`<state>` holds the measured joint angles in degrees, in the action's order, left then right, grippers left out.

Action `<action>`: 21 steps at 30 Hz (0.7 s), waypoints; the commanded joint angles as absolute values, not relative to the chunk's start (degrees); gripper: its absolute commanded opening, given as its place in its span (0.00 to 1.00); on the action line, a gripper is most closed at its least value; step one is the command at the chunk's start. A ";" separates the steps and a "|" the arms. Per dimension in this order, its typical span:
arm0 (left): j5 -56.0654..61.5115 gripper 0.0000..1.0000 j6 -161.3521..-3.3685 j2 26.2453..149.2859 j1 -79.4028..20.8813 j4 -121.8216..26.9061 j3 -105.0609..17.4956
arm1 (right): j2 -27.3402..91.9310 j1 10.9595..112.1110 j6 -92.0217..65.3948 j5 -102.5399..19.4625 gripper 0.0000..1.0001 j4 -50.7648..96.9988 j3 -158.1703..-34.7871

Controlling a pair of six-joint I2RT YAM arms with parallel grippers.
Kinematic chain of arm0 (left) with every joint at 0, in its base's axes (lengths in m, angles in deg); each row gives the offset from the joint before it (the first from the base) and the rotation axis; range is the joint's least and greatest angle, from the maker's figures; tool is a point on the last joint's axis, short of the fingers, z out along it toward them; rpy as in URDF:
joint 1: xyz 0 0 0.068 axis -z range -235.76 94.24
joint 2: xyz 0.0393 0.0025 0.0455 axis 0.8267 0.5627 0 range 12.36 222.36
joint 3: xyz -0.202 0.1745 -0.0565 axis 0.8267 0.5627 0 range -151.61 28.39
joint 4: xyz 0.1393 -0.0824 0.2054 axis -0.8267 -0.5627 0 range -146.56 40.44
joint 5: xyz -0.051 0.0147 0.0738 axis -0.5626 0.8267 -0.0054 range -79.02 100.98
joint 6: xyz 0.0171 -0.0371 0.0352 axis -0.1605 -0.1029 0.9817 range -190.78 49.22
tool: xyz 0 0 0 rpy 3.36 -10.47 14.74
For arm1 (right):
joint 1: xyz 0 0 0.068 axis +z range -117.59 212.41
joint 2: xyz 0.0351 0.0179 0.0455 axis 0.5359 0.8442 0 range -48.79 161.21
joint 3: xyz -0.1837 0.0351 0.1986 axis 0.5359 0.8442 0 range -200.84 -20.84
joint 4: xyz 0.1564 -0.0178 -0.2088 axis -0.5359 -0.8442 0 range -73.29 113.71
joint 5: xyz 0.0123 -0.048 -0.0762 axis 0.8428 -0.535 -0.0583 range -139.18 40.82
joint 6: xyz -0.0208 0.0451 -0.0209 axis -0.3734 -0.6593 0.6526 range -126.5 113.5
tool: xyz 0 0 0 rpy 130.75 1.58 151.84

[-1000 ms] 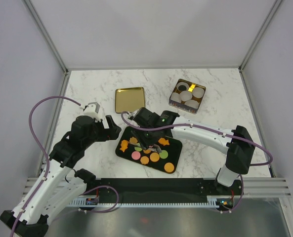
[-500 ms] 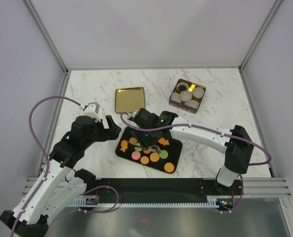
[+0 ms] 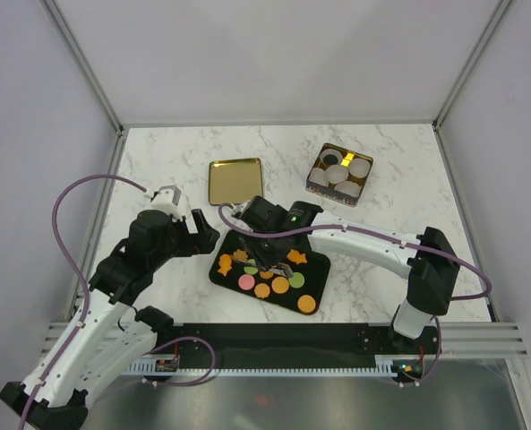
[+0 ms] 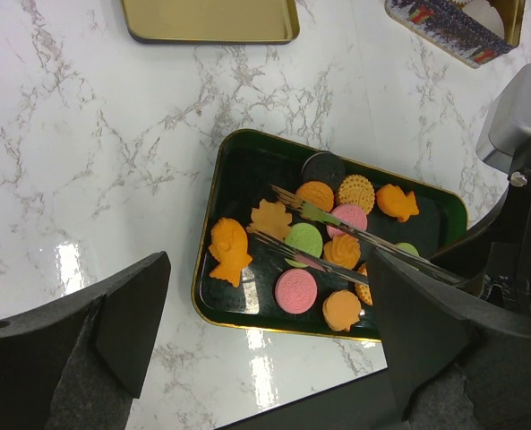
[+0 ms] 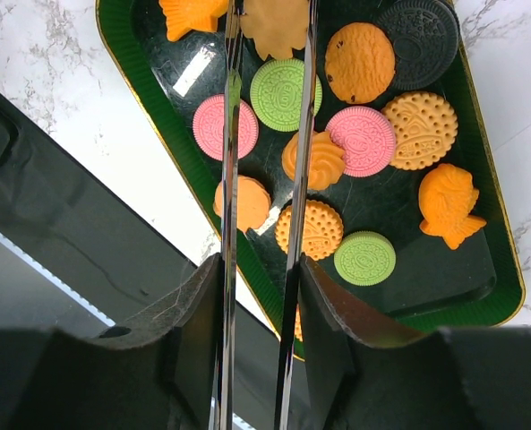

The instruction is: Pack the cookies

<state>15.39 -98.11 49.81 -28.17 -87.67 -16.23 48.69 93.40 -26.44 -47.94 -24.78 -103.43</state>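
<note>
Tongs [image 5: 230,134] on the right gripper [image 5: 263,296] straddle an orange cookie [image 5: 274,22] (clamped? cannot tell); the left gripper [image 4: 267,260] gapes. An off-centre pinch could flip the cookie.

Fourteen cookies [image 4: 303,240], two trays [image 4: 202,13], one tin [image 4: 440,22]

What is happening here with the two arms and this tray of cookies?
The right gripper holds metal tongs over the green tray of cookies. The tong tips stand on either side of an orange leaf-shaped cookie; whether it is clamped cannot be told. The left gripper hovers open left of the tray, holding nothing. The tin with white paper cups and a gold lid lie further back.
</note>
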 commanded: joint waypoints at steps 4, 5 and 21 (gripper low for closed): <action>15.73 0.99 -97.06 49.27 -28.34 -87.71 -17.23 | 45.53 90.95 -27.06 -48.83 0.41 -24.19 -105.22; 15.73 0.99 -96.97 49.19 -28.25 -87.71 -17.14 | 45.09 90.51 -27.15 -48.48 0.41 -24.19 -105.22; 15.47 0.99 -96.97 47.87 -28.34 -88.06 -17.67 | 39.81 79.79 -27.59 -45.84 0.40 -24.01 -106.01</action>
